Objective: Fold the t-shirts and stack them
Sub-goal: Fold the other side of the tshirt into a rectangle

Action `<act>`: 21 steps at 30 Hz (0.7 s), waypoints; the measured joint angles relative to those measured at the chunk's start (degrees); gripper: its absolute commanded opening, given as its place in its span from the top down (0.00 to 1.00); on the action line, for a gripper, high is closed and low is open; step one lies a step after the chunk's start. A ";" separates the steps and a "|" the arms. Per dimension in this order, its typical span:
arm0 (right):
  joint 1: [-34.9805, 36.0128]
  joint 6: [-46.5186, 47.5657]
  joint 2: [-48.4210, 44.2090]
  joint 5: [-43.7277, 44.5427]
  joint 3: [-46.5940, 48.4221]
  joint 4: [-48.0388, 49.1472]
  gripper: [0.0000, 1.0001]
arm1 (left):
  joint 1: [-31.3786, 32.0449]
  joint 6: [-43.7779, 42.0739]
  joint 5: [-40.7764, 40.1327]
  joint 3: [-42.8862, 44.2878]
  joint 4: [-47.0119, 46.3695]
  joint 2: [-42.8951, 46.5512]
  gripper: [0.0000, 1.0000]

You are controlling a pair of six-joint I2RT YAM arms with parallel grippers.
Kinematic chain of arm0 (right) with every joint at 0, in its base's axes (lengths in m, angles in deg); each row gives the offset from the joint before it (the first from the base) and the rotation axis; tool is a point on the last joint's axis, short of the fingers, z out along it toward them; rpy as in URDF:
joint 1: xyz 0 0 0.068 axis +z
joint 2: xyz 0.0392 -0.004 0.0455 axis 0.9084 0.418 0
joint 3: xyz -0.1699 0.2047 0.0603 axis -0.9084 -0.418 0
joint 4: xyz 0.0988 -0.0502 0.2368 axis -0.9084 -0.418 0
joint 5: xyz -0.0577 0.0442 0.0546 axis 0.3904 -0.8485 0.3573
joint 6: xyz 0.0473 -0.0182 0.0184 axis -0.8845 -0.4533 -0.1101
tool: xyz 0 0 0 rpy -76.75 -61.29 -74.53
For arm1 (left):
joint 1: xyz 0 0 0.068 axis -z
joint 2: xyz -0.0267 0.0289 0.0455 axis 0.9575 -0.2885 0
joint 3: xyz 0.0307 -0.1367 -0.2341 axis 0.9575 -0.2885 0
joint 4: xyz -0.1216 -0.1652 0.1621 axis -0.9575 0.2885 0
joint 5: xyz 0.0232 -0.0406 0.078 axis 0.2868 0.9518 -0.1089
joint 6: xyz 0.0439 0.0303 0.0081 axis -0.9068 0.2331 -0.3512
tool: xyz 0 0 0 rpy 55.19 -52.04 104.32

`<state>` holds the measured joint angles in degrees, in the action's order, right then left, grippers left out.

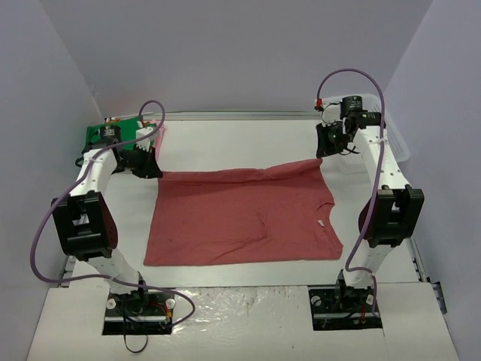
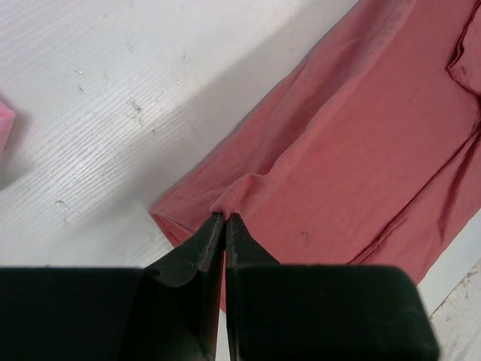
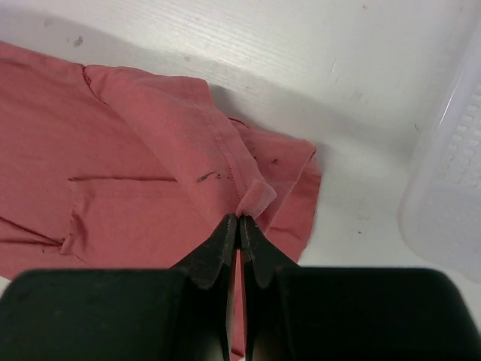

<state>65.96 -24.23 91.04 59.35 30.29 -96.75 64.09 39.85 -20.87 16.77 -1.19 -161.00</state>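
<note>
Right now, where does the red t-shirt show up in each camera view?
Top external: red t-shirt spread out, centre.
Left wrist: fills the right half, edge pinched in the left pincer.
Right wrist: fills the left half, edge pinched in the right pincer.
Shared landmark: white table.

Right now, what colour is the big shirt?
The shirt is dusty red, clearest in the top view.
</note>
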 measured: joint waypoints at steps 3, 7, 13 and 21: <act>0.00 0.44 -2.38 0.13 -2.36 -0.72 1.00 | -0.68 -2.32 0.00 -1.51 0.98 1.92 0.98; 0.00 1.49 -5.92 0.13 -5.60 -1.73 1.00 | -1.53 -5.38 -0.04 -3.43 2.34 3.32 0.98; 0.00 3.21 -11.78 0.00 -10.36 -2.86 1.00 | -2.84 -8.41 -0.50 -6.97 2.89 3.39 0.98; 0.00 6.03 -16.17 -1.29 -12.24 -5.05 1.00 | -4.11 -9.64 -0.26 -7.93 3.21 3.39 0.98</act>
<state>65.96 -18.20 74.86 58.06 18.05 -101.80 59.98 30.21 -21.13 8.84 2.02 -157.61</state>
